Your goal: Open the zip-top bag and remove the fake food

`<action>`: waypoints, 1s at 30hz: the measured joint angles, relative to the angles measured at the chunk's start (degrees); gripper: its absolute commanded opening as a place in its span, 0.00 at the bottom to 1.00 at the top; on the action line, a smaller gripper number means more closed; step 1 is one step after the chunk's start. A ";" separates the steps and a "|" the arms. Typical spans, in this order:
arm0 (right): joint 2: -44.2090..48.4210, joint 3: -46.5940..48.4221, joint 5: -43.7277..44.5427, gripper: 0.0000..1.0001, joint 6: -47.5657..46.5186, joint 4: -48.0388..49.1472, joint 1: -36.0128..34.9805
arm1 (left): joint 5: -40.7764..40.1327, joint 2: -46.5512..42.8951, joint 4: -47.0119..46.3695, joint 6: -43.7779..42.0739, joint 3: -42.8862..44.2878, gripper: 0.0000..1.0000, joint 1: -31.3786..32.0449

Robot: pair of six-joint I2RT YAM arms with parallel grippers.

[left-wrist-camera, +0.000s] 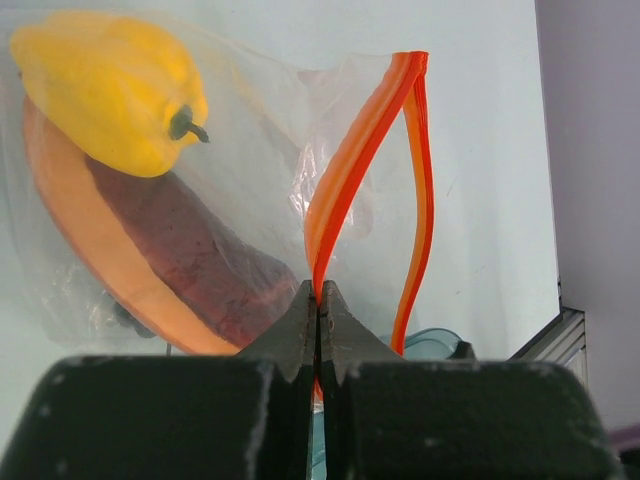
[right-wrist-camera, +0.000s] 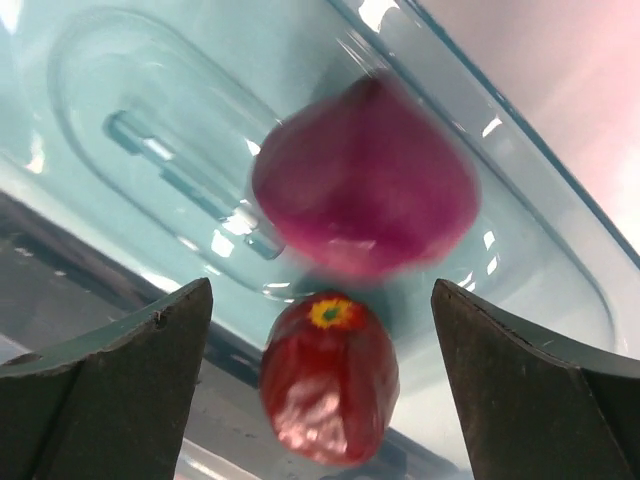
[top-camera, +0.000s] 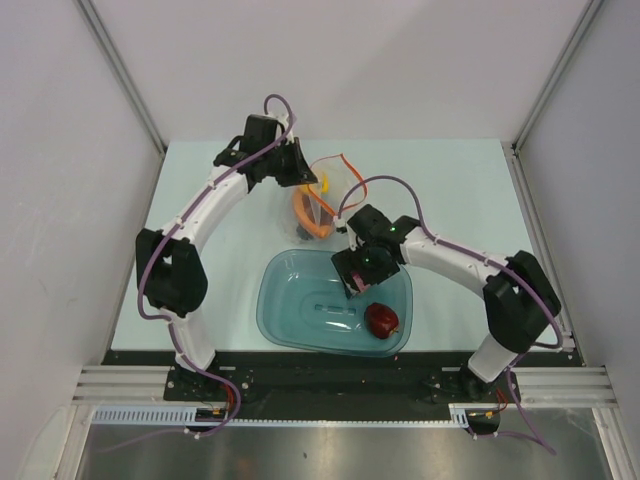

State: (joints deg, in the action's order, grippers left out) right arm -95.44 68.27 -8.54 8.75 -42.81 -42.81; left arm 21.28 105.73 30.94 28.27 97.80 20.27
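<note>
pale mint tabletop, plain white walls on three sides. an aluminium rail runs along the near edge, with both arm bases just behind it. we take the teal tub as reference: it sits on the table just behind the rail, roughly centred between the arms.

zip-top bag is just behind the tub, on the far side from the rail. its mouth is open: the two halves of the orange-red zip strip bow apart. left gripper is behind the tub at the bag, fingers pressed together with one half of the strip pinched between them.

in the bag we see the yellow pepper lying on top of the orange-and-maroon slice.

right gripper hangs over the tub's right half, fingers spread wide, gripping nothing. the apple lies inside the tub at its near right corner. the onion is over the tub floor just beyond the apple, blurred, touching neither finger. we can't tell whether it rests on the tub.
</note>
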 measured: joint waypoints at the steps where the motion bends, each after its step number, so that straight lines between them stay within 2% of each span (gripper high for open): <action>1: 1.09 0.00 0.26 0.98 0.13 -0.11 0.00 | 0.02 0.00 0.00 0.00 0.00 0.00 -0.04; 6: 8.87 1.18 2.16 1.00 0.24 -0.39 0.00 | 0.15 0.00 0.00 0.00 0.00 0.00 -0.33; 9: 11.47 5.29 4.04 0.99 0.22 -0.28 0.00 | 0.22 0.00 0.00 0.00 0.00 0.00 -0.33; 11: 11.56 8.98 5.20 0.97 0.24 0.68 0.00 | 0.28 0.00 0.00 0.00 0.00 0.00 -0.33; 14: 10.58 14.32 6.82 0.87 0.85 2.36 0.50 | 0.44 0.00 0.00 0.00 0.00 0.00 -0.33; 17: 6.08 21.90 7.06 0.76 2.91 3.50 1.62 | 0.46 0.00 -0.02 0.04 0.00 0.00 -0.33; 18: 4.46 24.00 6.84 0.69 3.34 3.82 2.10 | 0.46 0.00 -0.02 0.04 0.00 0.00 -0.33; 21: -3.72 33.57 4.83 0.58 6.14 4.07 5.03 | 0.46 -0.09 -0.02 0.13 -0.02 0.00 -0.33; 25: -12.76 41.92 1.70 0.56 9.18 3.61 8.94 | 0.46 -0.42 0.00 0.20 -0.13 0.00 -0.33; 30: -18.08 43.25 -0.68 0.59 11.54 4.09 11.82 | 0.48 -0.74 0.00 0.26 -0.20 0.00 -0.33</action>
State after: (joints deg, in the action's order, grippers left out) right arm -113.51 111.53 -9.21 20.29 -38.72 -30.98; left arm 21.76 104.99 30.94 28.53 97.60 19.94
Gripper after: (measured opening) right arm 0.563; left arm 0.005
